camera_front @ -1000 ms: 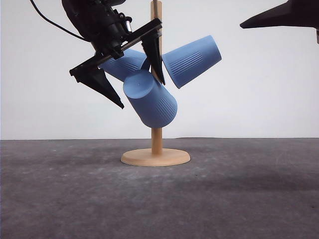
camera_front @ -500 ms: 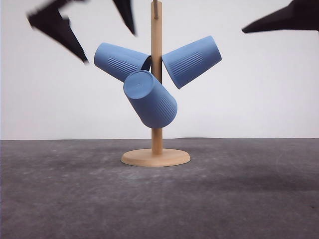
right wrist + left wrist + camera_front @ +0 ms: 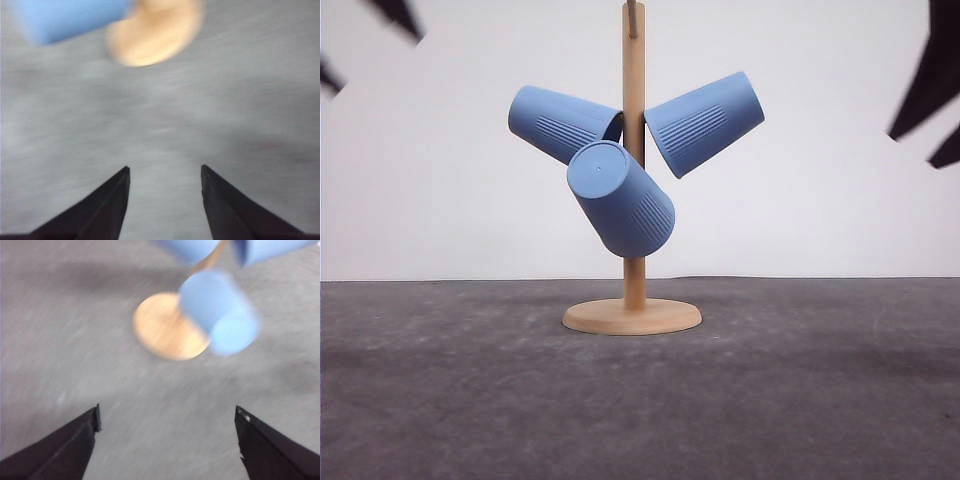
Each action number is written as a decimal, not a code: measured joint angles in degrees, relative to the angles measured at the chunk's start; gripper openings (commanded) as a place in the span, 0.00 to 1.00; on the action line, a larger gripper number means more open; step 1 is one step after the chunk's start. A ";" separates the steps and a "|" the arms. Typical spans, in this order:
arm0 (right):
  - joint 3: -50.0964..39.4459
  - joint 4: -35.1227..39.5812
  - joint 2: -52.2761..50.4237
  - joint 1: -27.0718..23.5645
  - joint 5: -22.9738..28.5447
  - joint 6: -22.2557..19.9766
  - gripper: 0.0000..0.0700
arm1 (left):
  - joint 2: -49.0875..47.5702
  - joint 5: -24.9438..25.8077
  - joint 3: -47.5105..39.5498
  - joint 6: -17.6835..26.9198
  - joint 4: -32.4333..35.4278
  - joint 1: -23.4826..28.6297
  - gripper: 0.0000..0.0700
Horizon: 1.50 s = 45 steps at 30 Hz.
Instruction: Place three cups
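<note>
Cups first: all three hang mouth-inward on the wooden stand (image 3: 634,150), which rests on its round base (image 3: 632,316) on the grey table (image 3: 820,400). I see the upper-left cup (image 3: 560,122) angled up and away to the left, the upper-right cup (image 3: 705,122) mirroring it, and the front cup (image 3: 622,198) lower down, its flat bottom tipped toward the camera. Each one touches or nearly touches the post; the pegs themselves are hidden inside.

My left gripper (image 3: 167,427) shows both fingers spread wide with nothing between them, and it looks down on the base and the front cup from well apart. My right gripper (image 3: 165,180) is also parted and empty, over bare table near the base.

Handling, as I judge it: these look like thin, light plastic, stiff enough but easy to squash, and the fine ribbing should give the pads some bite. If I had to reseat one, I'd pinch across the ribbed wall near the closed end and slide along the peg's line, gently.
</note>
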 measured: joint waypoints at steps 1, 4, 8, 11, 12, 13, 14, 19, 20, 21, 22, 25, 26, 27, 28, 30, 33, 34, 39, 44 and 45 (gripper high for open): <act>0.00 0.31 0.00 -0.25 1.24 -0.95 0.40 | -1.87 0.88 -2.46 0.01 0.60 1.02 0.73; -0.31 2.64 -0.23 -0.54 2.92 -2.89 0.41 | -6.55 3.38 -8.30 0.08 1.67 3.68 0.73; -0.75 3.30 -0.44 -0.54 3.80 -3.95 0.41 | -9.14 3.73 -13.25 0.15 1.42 5.42 0.72; -0.76 2.98 -0.44 -0.54 4.01 -4.23 0.41 | -8.90 3.72 -13.69 0.25 1.45 5.53 0.73; -0.76 2.61 -0.44 -0.54 4.03 -4.22 0.41 | -8.89 3.74 -13.69 0.27 1.62 5.53 0.72; -0.77 2.17 -0.44 -0.54 4.09 -4.21 0.38 | -9.00 3.75 -13.69 0.31 1.64 5.53 0.67; -0.78 2.06 -0.44 -0.54 4.12 -4.21 0.21 | -9.09 3.75 -13.69 0.40 1.63 5.53 0.37; -0.79 2.27 -0.44 -0.54 4.17 -4.63 0.02 | -9.08 4.21 -13.69 0.43 1.66 5.51 0.00; -0.79 2.28 -0.44 -0.54 4.16 -4.64 0.02 | -9.11 4.21 -13.69 0.41 1.65 5.51 0.00; -0.79 2.32 -0.44 -0.54 4.15 -4.65 0.02 | -9.12 4.21 -13.69 0.42 1.65 5.51 0.00; -0.79 2.38 -0.44 -0.54 4.15 -4.65 0.02 | -9.12 4.21 -13.69 0.43 1.67 5.51 0.00; -0.79 2.44 -0.44 -0.54 4.15 -4.65 0.02 | -9.12 4.21 -13.69 0.43 1.67 5.51 0.00; -0.79 2.44 -0.44 -0.54 4.15 -4.65 0.02 | -9.12 4.21 -13.69 0.43 1.67 5.51 0.00; -0.79 2.44 -0.44 -0.54 4.15 -4.65 0.02 | -9.11 4.21 -13.69 0.43 1.67 5.51 0.00; -0.79 2.44 -0.44 -0.54 4.15 -4.65 0.02 | -9.10 4.21 -13.69 0.43 1.67 5.51 0.00; -0.79 2.44 -0.44 -0.54 4.15 -4.65 0.02 | -9.12 4.21 -13.69 0.43 1.67 5.51 0.00; -0.79 2.45 -0.44 -0.54 4.15 -4.65 0.02 | -9.46 3.97 -13.75 0.58 1.68 5.58 0.00; -0.79 2.46 -0.44 -0.54 4.15 -4.65 0.02 | -9.96 3.56 -13.86 0.86 1.75 5.79 0.00; -0.79 2.47 -0.44 -0.54 4.15 -4.65 0.02 | -20.51 1.22 -22.51 2.83 10.35 9.09 0.00; -0.79 2.47 -0.44 -0.54 4.15 -4.65 0.02 | -33.84 -0.17 -33.80 4.85 18.22 14.45 0.00; -0.79 2.47 -0.44 -0.54 4.15 -4.65 0.02 | -36.04 -0.59 -35.35 4.96 19.10 15.56 0.00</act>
